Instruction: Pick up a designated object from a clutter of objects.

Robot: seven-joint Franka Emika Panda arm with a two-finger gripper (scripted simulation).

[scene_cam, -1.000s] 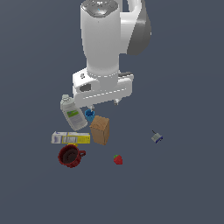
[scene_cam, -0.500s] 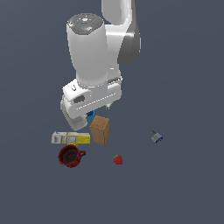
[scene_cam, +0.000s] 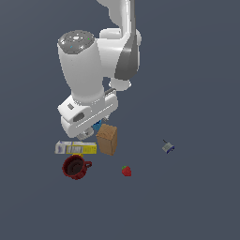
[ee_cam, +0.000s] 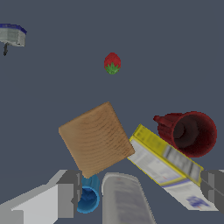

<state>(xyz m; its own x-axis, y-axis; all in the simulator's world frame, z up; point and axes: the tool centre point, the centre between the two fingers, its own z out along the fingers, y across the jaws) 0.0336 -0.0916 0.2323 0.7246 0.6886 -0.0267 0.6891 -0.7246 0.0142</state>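
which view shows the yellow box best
The wrist view: the yellow box fills part of the frame's lower right, its printed face readable as panels, lying beside the dark red mug. The exterior view shows it small, just below the gripper.

Flat, even light fills both renders; nothing casts a shadow on the dark grey-blue ground. Soft highlights sit on the white arm (scene_cam: 84, 70). Textures look coarse and blurry close up in the wrist view.
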